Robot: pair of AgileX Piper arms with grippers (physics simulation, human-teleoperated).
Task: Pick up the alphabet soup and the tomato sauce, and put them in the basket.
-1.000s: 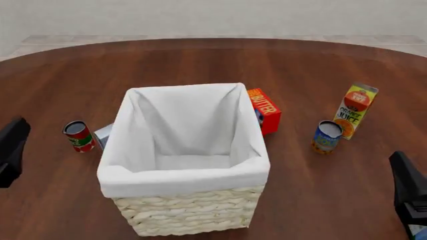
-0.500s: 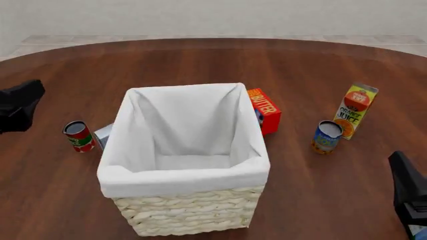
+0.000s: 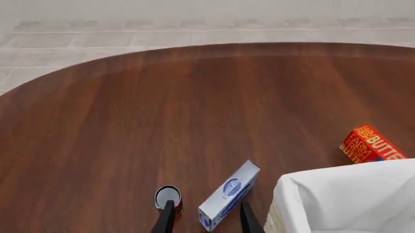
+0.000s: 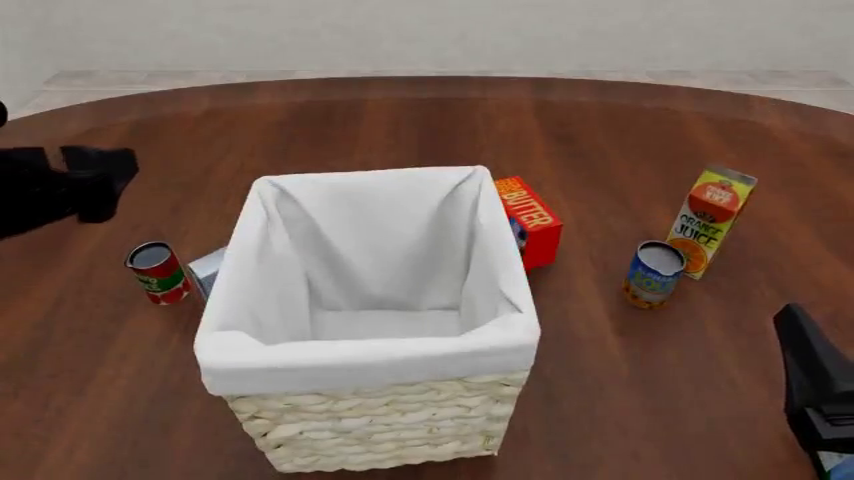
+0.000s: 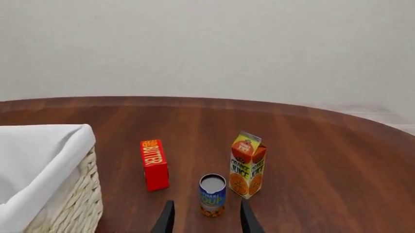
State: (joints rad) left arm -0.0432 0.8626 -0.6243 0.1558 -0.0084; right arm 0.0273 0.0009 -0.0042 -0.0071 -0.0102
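Left pincer (image 3: 202, 224) now higher, both pincers (image 5: 202, 219) apart; two cans, one basket (image 4: 374, 405).

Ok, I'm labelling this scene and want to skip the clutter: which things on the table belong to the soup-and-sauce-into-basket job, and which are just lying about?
Belong to the job:
blue soup can
red tomato sauce can
basket

Just lying about:
orange juice carton
red butter box
pale blue-and-white box, lying beside the basket
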